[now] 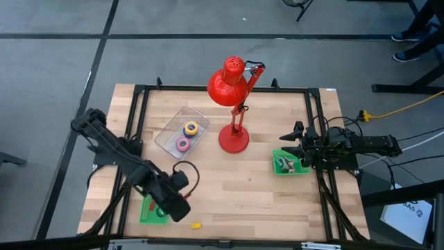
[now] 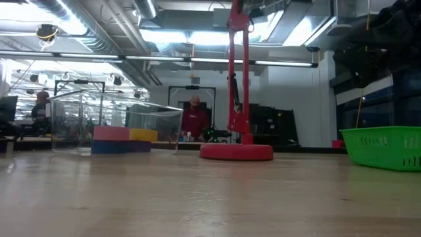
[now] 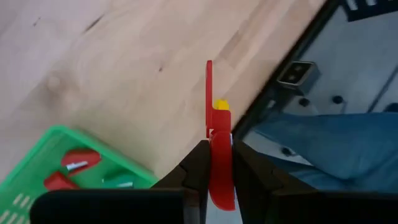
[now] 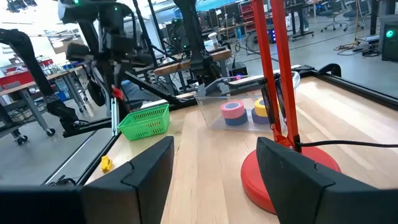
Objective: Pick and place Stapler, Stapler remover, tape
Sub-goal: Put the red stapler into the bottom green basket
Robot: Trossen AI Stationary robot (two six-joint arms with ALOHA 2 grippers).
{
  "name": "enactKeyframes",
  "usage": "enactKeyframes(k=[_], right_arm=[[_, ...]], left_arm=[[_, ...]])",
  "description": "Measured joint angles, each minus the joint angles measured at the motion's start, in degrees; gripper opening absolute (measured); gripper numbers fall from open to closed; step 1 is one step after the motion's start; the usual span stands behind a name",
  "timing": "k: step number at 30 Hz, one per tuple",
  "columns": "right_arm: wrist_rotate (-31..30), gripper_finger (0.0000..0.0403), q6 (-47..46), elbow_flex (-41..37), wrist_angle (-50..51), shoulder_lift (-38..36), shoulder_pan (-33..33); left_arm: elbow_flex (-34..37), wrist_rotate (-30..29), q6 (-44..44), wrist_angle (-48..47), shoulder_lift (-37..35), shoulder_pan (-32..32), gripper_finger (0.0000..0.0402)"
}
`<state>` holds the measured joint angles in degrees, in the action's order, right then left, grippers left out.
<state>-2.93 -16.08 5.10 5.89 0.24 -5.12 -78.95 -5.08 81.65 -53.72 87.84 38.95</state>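
Note:
My left gripper [image 3: 219, 163] hangs over the table's near left corner, above a green basket [image 1: 151, 212], shut on a narrow red tool [image 3: 211, 112] seen edge-on. Stapler or stapler remover, I cannot tell. The basket holds red tools with metal jaws [image 3: 79, 158]. The tape rolls, yellow [image 1: 191, 128] and pink [image 1: 182, 144], lie in a clear tray [image 1: 166, 135]. My right gripper [image 4: 217, 180] waits open at the right edge, beside a second green basket [image 1: 289, 162]. My left gripper pinches the red tool's thicker end [image 3: 221, 186] between its two fingers, which slant down from above. The tool runs on past the fingertips, in line with them, to a thin blade-like end [image 3: 209, 68]. It hangs clear of table and basket [image 4: 114, 109].
A red desk lamp stands mid-table on its round base [image 1: 234, 139], head [image 1: 227, 83] toward the far edge. A small yellow piece [image 1: 195, 226] lies near the front edge. A black frame rail [image 1: 139, 118] borders the table. People show in the room behind.

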Motion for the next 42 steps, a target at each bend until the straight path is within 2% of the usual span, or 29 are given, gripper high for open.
enactKeyframes(k=[7,15,25,32,42], right_arm=[[0.01,0.0232,0.00,0.00,0.00,0.00,0.01],[0.01,0.0232,0.02,0.00,-0.01,0.01,0.00],[0.01,0.0232,0.02,0.00,0.00,0.01,0.01],[0.01,0.0232,0.01,0.00,-0.01,0.01,0.01],[0.01,0.0232,0.02,0.00,-0.01,0.00,0.01]], left_arm=[[-0.07,0.07,1.10,-2.27,-4.56,1.65,0.0048],[-0.07,1.56,9.33,-6.46,-7.46,5.03,0.0047],[-0.07,1.17,16.79,-8.50,-7.44,9.41,0.0047],[-0.07,-3.60,19.01,-10.29,-7.19,10.58,0.0047],[-0.07,-2.56,21.16,-14.55,-1.27,13.53,0.0048]])
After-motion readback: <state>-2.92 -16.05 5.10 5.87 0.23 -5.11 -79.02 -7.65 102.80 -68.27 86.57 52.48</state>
